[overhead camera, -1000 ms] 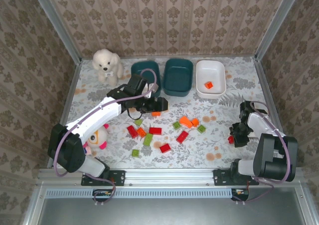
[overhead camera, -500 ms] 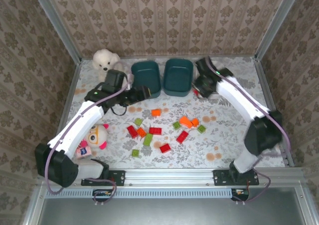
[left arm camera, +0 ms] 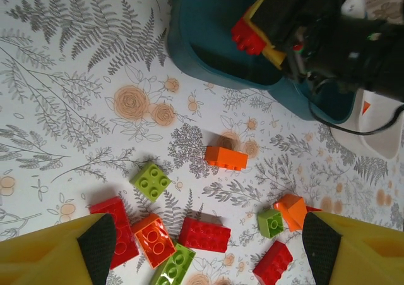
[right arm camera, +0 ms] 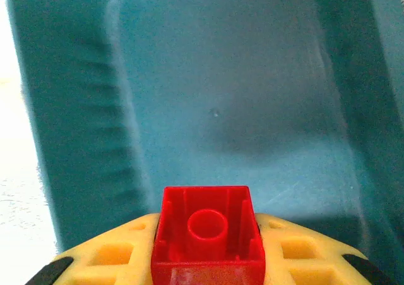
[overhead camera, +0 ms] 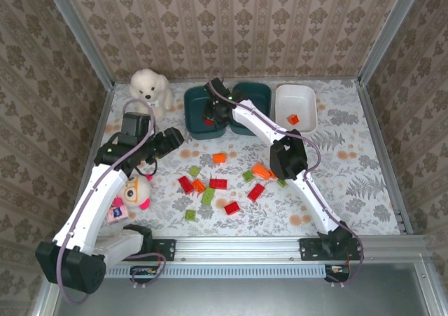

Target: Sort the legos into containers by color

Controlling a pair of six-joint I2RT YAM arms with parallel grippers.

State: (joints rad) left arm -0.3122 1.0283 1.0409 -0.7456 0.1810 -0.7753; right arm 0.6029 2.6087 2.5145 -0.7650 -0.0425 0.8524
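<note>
Now | step: red brick (right arm camera: 205,234) pinched in right gripper (overhead camera: 209,115), over teal tub (overhead camera: 192,99), upper centre of frame | next: open jaws so brick falls inside | left gripper (left arm camera: 208,247) wide, empty, beside loose legos (overhead camera: 218,183), left of centre.

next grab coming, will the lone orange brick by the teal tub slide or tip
The orange brick looks like hard plastic, probably stiff and light. Lying flat and low, it likely won't tip; on the smooth table it may skid.

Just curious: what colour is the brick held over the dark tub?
The brick is red; the right wrist view shows it best.
</note>
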